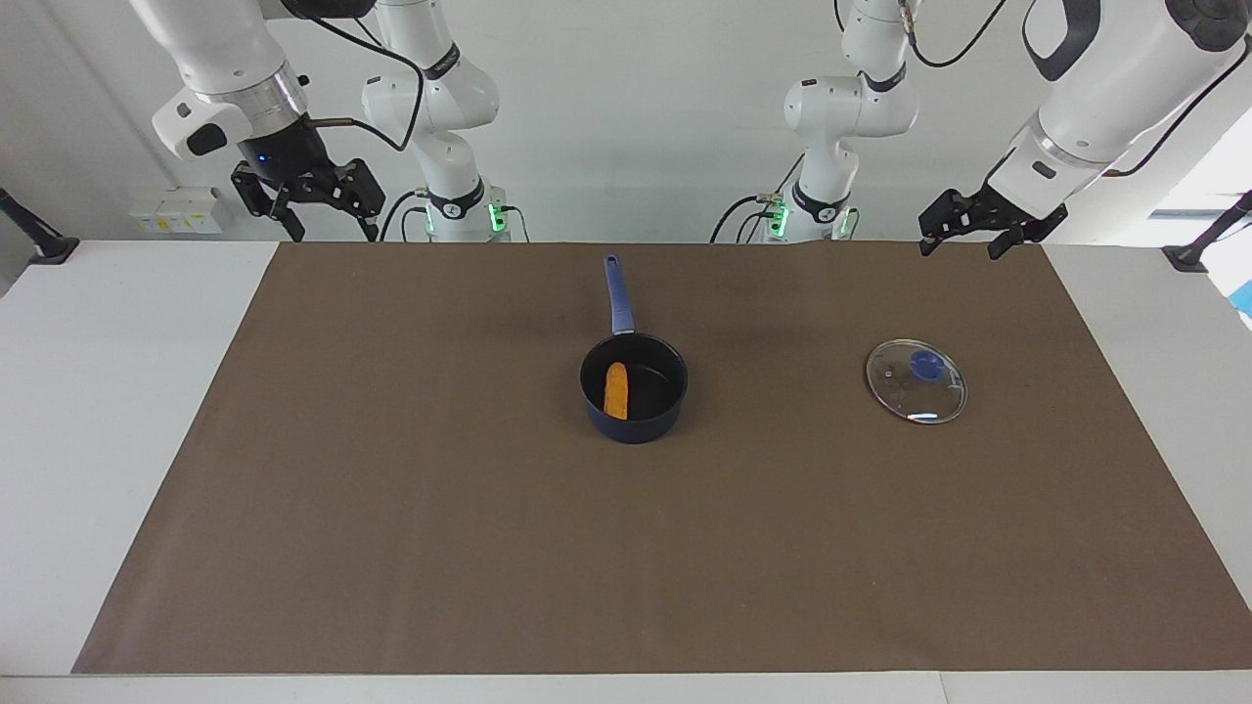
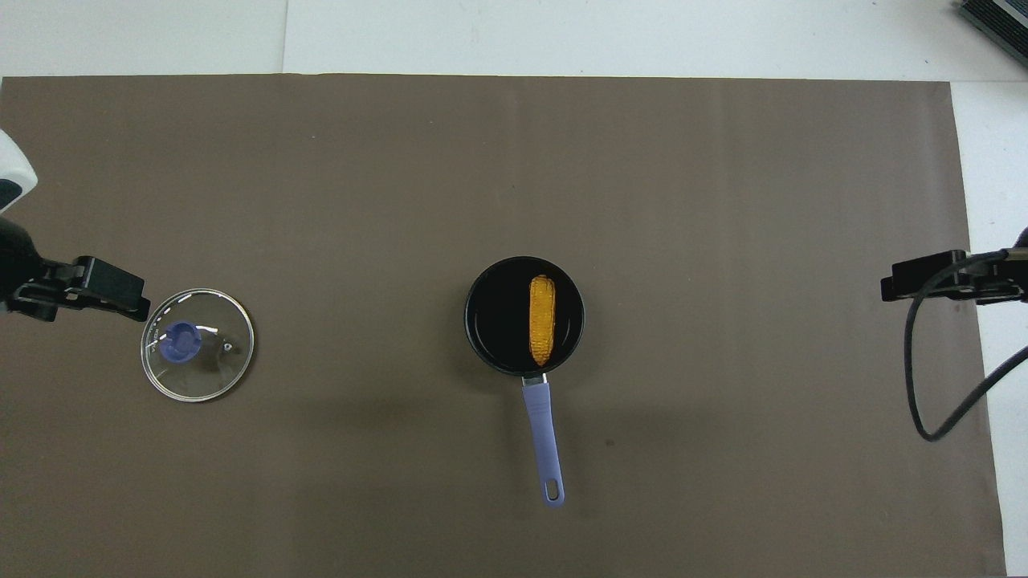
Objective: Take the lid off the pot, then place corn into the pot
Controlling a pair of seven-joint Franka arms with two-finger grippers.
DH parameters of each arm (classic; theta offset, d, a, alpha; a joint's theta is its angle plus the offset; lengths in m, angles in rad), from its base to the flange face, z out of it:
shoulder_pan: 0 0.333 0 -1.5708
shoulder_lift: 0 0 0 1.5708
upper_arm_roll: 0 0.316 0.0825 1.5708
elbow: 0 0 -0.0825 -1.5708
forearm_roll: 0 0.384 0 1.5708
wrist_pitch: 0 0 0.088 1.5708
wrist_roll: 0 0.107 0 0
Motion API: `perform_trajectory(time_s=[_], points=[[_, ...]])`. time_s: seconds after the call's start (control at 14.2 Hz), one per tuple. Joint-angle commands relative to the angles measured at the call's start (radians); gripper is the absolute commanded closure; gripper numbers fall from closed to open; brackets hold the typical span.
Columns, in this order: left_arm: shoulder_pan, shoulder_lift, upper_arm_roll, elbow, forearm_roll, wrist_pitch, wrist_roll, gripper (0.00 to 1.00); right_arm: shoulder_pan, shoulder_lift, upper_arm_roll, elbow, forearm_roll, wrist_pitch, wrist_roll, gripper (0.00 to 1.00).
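Note:
The dark blue pot [image 1: 636,422] stands uncovered at the middle of the brown mat, its long handle [image 1: 619,298] pointing toward the robots. The yellow-orange corn [image 1: 615,391] lies inside the pot; in the overhead view the corn [image 2: 542,319] lies lengthwise in the pot [image 2: 494,321]. The glass lid [image 1: 916,381] with the blue knob lies flat on the mat toward the left arm's end, also in the overhead view [image 2: 197,344]. My left gripper [image 1: 963,244] hangs open and empty in the air beside the lid. My right gripper [image 1: 333,230] hangs open and empty over the mat's edge at its own end.
The brown mat [image 1: 391,508] covers most of the white table [image 1: 117,391]. A black cable [image 2: 923,377] hangs from the right arm over the mat's edge. Black clamps [image 1: 39,244] sit at the table's corners by the robots.

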Motion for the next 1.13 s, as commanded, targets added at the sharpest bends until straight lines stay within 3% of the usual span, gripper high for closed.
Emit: perform_trajectory(time_s=[0.0, 1.06], points=[[-0.001, -0.003, 0.000, 0.008, 0.010, 0.005, 0.008, 0.00, -0.020, -0.003, 0.006, 0.021, -0.024, -0.020, -0.046, 0.00], [0.004, -0.005, 0.000, 0.008, 0.008, 0.005, 0.005, 0.00, -0.025, -0.014, -0.002, 0.007, -0.064, -0.003, -0.078, 0.00]])
